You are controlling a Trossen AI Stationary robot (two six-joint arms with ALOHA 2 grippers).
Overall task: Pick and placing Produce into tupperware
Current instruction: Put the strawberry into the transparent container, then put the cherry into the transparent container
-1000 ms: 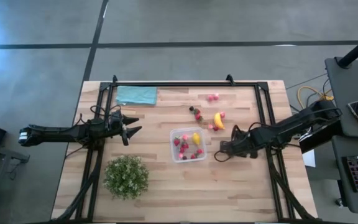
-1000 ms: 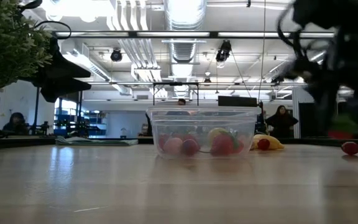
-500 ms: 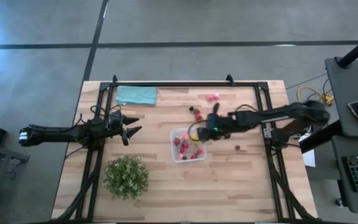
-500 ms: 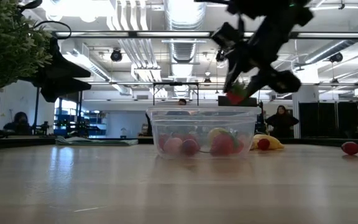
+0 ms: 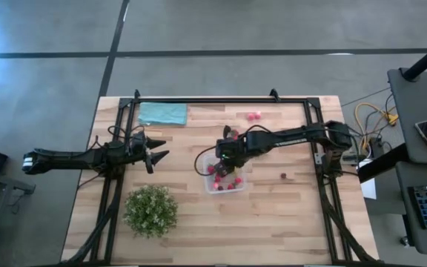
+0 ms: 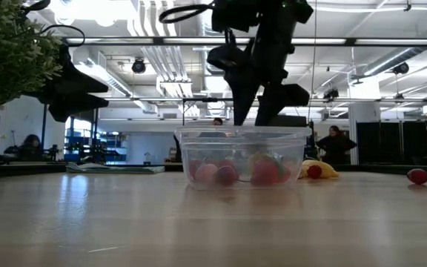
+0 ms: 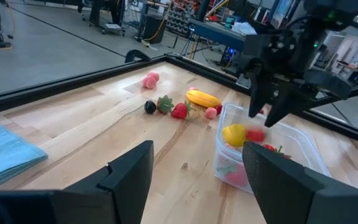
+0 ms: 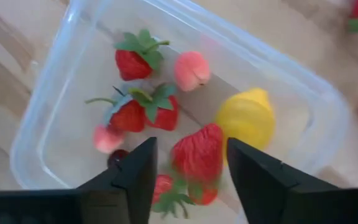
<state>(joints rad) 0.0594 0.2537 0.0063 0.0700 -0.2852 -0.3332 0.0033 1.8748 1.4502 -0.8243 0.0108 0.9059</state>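
Wooden table (image 5: 273, 215) carries the tupperware (image 8: 55, 68), where strawberries (image 8: 135, 56), a pink fruit (image 8: 191, 70) and the lemon (image 8: 248, 118) lie. Outside it wait the banana (image 7: 202, 98), a plant (image 5: 150, 211) and a cloth (image 5: 162, 113). My right claw (image 8: 191, 168) hangs spread over a strawberry (image 8: 197, 152); my left (image 5: 154, 154) idles apart, well away.

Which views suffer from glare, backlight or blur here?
Low view: bright ceiling lights backlight the right gripper into a silhouette above the tupperware. Right wrist view: the strawberry between the fingers looks motion-blurred. High view: evenly lit, with blue glare at the left edge.
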